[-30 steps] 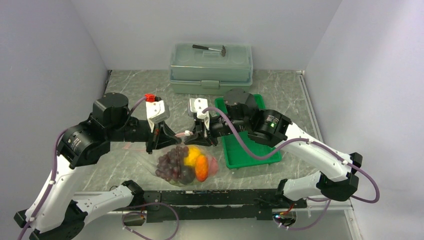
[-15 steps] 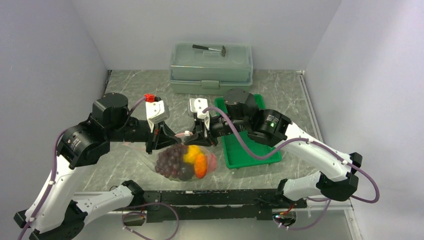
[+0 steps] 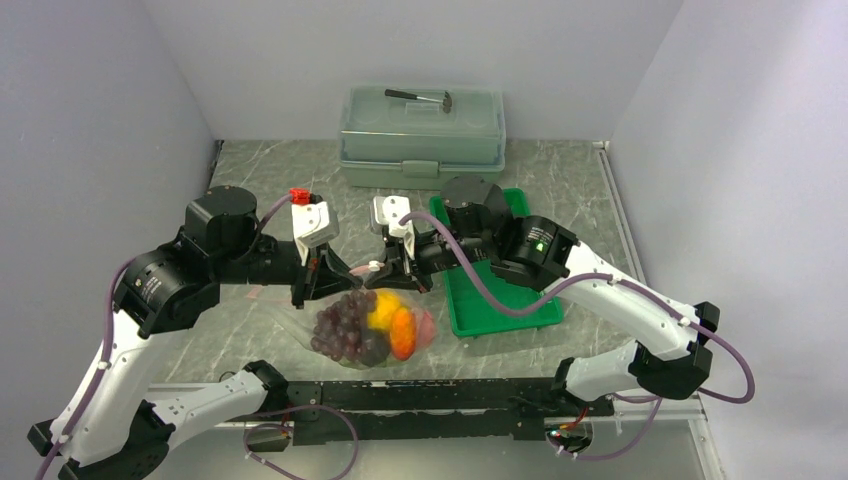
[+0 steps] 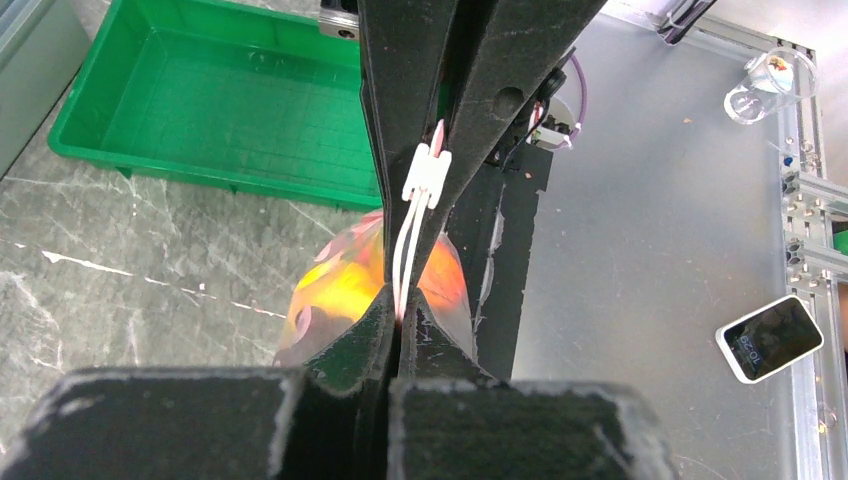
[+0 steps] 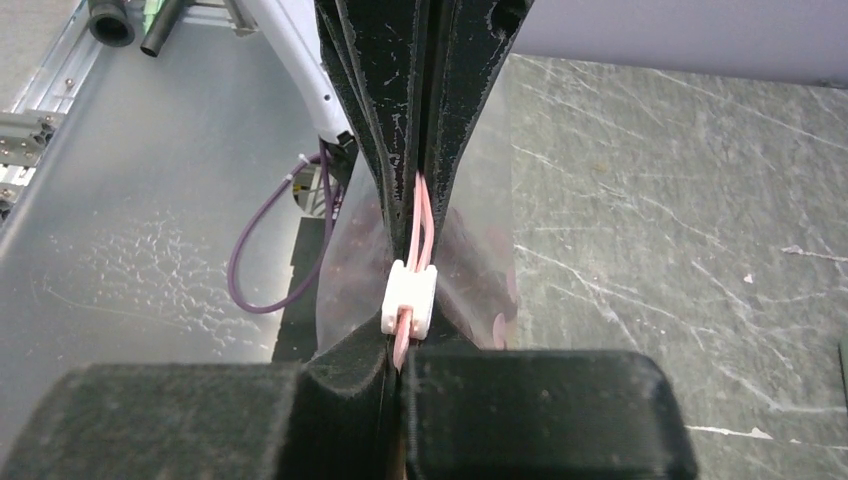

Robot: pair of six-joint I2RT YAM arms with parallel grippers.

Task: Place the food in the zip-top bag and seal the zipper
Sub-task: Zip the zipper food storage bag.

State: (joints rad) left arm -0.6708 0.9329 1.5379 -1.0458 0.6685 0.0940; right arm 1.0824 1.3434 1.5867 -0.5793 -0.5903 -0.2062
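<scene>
A clear zip-top bag holds purple grapes, an orange fruit and other food, its bottom hanging clear of the marble table. Its pink zipper strip is stretched taut between the two grippers. My left gripper is shut on the strip's left end, seen up close in the left wrist view. My right gripper is shut on the other end. The white slider sits on the strip right against the right gripper's fingertips, also visible from the left wrist. The strip's two tracks stand apart between the slider and the left gripper.
A green tray lies right of the bag, under the right arm. A grey-green toolbox with a hammer on its lid stands at the back. A black rail runs along the near table edge.
The right arm has shifted slightly to the left, toward the left gripper. The bag and the left arm stay almost where they were.
</scene>
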